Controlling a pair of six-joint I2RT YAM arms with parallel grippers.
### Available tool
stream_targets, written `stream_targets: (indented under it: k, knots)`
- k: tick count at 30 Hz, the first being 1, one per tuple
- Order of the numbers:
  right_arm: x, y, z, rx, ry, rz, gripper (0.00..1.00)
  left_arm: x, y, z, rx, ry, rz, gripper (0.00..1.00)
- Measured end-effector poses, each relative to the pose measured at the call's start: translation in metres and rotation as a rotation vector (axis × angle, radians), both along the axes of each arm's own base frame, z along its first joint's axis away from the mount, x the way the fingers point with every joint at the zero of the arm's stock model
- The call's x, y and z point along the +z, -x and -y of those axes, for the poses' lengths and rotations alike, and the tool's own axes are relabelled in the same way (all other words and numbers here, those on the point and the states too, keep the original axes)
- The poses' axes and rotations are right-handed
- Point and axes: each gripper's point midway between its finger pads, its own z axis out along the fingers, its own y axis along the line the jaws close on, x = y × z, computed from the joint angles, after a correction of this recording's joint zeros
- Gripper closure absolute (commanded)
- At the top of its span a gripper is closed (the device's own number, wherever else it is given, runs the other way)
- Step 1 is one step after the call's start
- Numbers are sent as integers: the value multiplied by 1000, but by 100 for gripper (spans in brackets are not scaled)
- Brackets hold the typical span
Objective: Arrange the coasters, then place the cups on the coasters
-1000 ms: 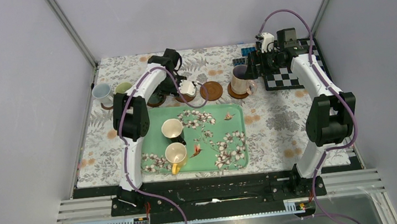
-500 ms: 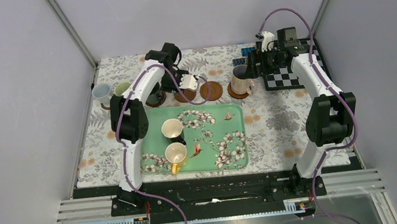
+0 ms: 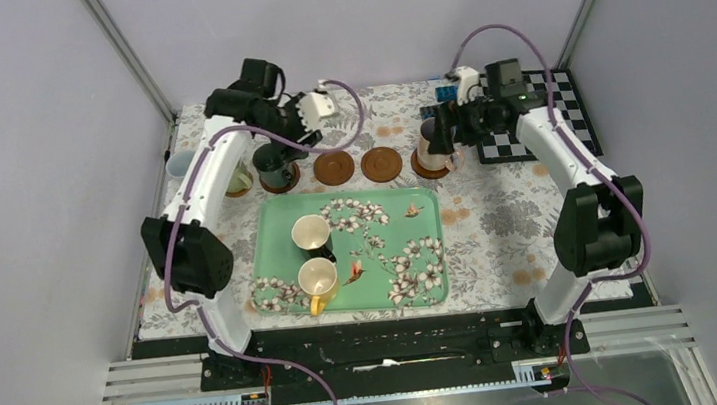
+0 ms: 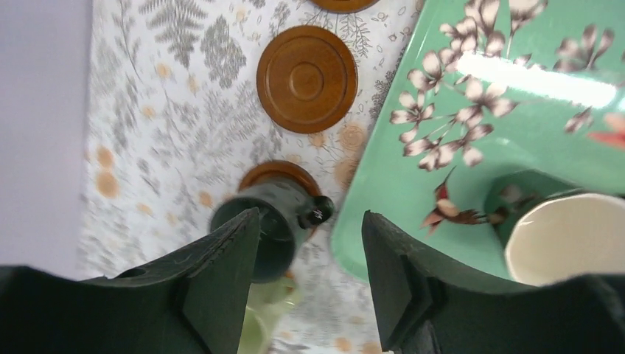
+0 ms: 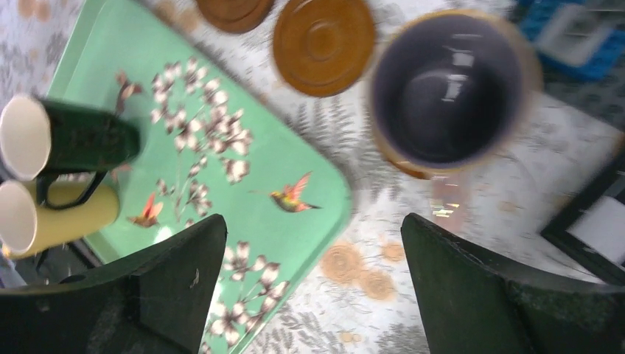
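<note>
Left wrist view puts the left gripper [image 4: 308,225] with its jaws apart and nothing between them, above the dark green cup [image 4: 274,221]. That cup stands on its coaster [image 4: 278,169], just beside the corner of the green tray [image 4: 531,125]. It is upright, mouth up, long axis vertical, and its handle faces the tray.

Next along the row lies an empty coaster [image 4: 306,79], and a second empty coaster [image 3: 381,164] sits just beside it in the top view. Beyond those, the pinkish-beige cup [image 5: 446,88] stands upright on a coaster of its own with its purple inside showing. Its handle seems turned toward the checkered board [image 3: 573,99]. The right gripper [image 5: 309,221] is spread wide and empty, raised near that cup and, as far as I can tell, not touching it.

At the far-left end, the olive green cup [image 3: 239,179] and the pale blue cup [image 3: 180,164] stand in the same row, partly hidden by the left arm [image 3: 201,179]. Whether each rests squarely on a coaster I cannot tell.

By my reading, the coasters are laid out in one line along the far side of the tray, and four cups are placed or nearly so. Two are left in the tray: a cup with a cream inside [image 3: 310,232] and the yellow cup [image 3: 319,277]. Both are upright, and the yellow one's handle points to the near edge. Those two belong on the two bare coasters.
</note>
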Motion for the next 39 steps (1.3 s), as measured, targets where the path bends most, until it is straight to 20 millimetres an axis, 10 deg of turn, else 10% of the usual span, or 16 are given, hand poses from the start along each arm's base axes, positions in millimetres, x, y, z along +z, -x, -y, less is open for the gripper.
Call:
stream_targets:
  k: [9, 14, 23, 39]
  knots:
    - [-6, 102, -129, 364, 61, 48, 7, 2, -3, -65, 556, 305, -142, 29]
    - [-20, 140, -165, 460, 78, 33, 4, 27, 5, -98, 748, 445, -91, 27]
    - [-34, 174, -213, 508, 133, 67, 9, 54, 23, -107, 863, 582, -13, 14]
    - [-53, 174, -257, 455, 165, 36, 18, 63, 8, -130, 1006, 651, 31, 13]
